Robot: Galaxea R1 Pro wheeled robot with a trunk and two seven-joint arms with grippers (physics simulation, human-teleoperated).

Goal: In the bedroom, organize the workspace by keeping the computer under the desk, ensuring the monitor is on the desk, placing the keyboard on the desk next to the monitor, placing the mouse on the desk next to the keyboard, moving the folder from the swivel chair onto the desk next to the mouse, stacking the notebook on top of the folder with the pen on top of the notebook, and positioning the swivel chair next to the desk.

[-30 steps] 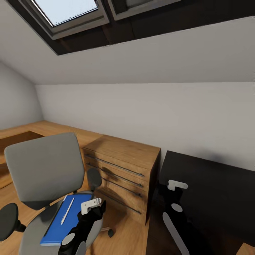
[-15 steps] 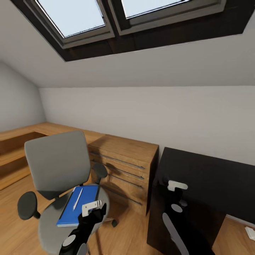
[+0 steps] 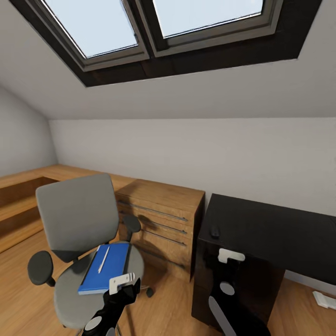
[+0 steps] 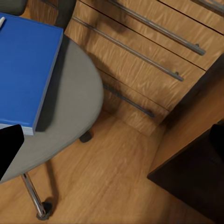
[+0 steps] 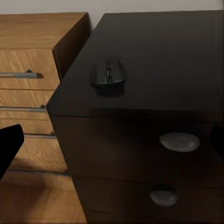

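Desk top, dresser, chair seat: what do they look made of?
Desk top: glossy black, maybe lacquer or laminate; it mirrors the mouse. Dresser: light wood or veneer, grain visible, with metal-looking bar handles. Chair seat: matte grey, probably fabric padding, though no weave shows in this render.

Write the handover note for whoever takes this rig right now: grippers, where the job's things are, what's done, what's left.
Grippers: left gripper is near the swivel chair, holding nothing; right gripper is in front of the desk, also holding nothing. Whether either is open cannot be told.
Things: the folder lies on the chair seat with the pen on top. The mouse sits near the desk's corner. A wooden dresser stands between chair and desk.
Done: mouse on desk.
Left: move the folder and pen to the desk beside the mouse, then bring the chair over. Notebook, keyboard, monitor and computer are unlocated.
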